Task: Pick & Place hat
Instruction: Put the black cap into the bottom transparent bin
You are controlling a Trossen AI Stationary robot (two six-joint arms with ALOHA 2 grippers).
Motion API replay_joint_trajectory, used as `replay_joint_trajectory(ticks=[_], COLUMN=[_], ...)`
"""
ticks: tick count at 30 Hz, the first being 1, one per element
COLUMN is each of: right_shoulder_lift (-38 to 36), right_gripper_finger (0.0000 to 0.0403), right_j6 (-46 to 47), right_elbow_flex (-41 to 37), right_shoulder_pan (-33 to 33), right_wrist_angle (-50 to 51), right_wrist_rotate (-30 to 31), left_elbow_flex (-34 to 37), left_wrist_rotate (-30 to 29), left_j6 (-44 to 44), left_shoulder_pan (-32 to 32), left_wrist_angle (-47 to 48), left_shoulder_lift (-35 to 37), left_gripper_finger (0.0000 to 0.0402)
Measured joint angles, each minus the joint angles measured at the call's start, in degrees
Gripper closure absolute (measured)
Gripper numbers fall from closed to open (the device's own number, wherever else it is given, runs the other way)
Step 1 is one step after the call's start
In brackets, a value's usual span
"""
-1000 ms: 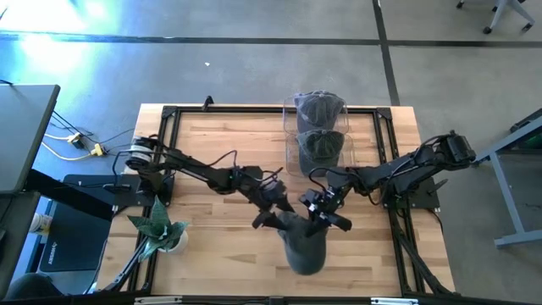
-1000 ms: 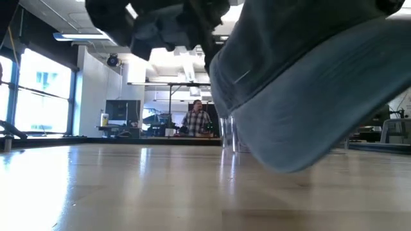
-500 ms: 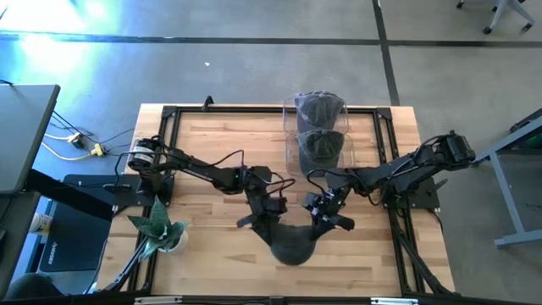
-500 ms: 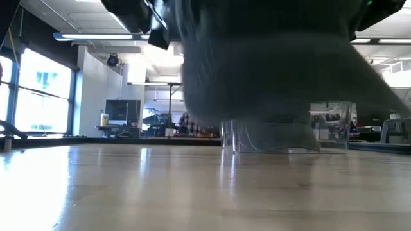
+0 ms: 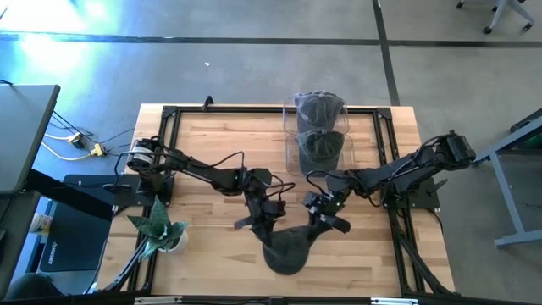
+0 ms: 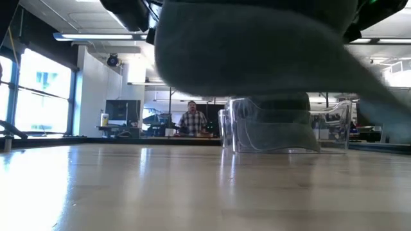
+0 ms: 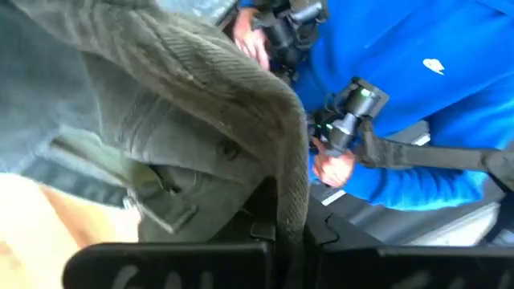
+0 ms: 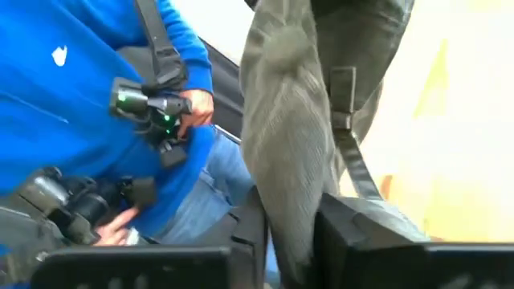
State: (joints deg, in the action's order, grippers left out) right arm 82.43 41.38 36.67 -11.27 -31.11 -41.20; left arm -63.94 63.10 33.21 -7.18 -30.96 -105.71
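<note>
A dark grey cap, the hat (image 5: 285, 246), hangs over the table's near middle between my two grippers; in the low view the hat (image 6: 257, 45) fills the top of the picture, clear of the wood. My left gripper (image 5: 263, 226) is shut on its left edge, and my right gripper (image 5: 321, 222) is starting to open on its right edge. At the back of the table, two clear bins hold one more dark hat each. My left gripper pinches the hat's edge (image 7: 294, 172) between its two fingers, where the cloth runs as a folded ridge into the gap. The hat is lifted clear of the table and stretches across to the other gripper. My right gripper has a ridge of the hat's cloth (image 8: 283, 185) between its two fingers, beside the adjusting strap (image 8: 347, 128). It holds the side opposite the left gripper. The hat hangs clear of the table.
A small potted plant (image 5: 161, 229) stands at the near left corner. The black frame rails (image 5: 169, 152) run along the table's edges. A person in a blue top (image 8: 72, 72) holds hand controllers close by; another person (image 6: 192, 119) stands far back in the room.
My left gripper has gone a little toward the near edge and shut on the hat's left edge. The hat, which hung long below my right gripper, has swung toward the left and now spans both grippers, still clear of the table.
</note>
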Motion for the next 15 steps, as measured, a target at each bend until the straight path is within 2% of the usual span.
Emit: replay_joint_trajectory(ticks=[8, 12, 15], right_shoulder_lift=[0.15, 0.17, 0.24], right_gripper_finger=[0.0227, 0.0164, 0.0138], right_j6=[-10.53, -23.74, -34.84], right_elbow_flex=[0.0, 0.0, 0.0], right_shoulder_pan=[-0.47, -2.65, -4.89], right_wrist_angle=[5.38, 9.35, 12.64], right_wrist_rotate=[1.98, 7.64, 14.2], left_elbow_flex=[0.02, 0.02, 0.02], left_wrist_rotate=[-4.72, -6.87, -7.05], left_j6=[-4.21, -6.25, -6.17], left_shoulder_pan=[0.04, 0.49, 1.19], left_wrist_angle=[4.17, 7.17, 7.63], left_shoulder_lift=[0.0, 0.0, 0.0], left_gripper_finger=[0.04, 0.04, 0.04])
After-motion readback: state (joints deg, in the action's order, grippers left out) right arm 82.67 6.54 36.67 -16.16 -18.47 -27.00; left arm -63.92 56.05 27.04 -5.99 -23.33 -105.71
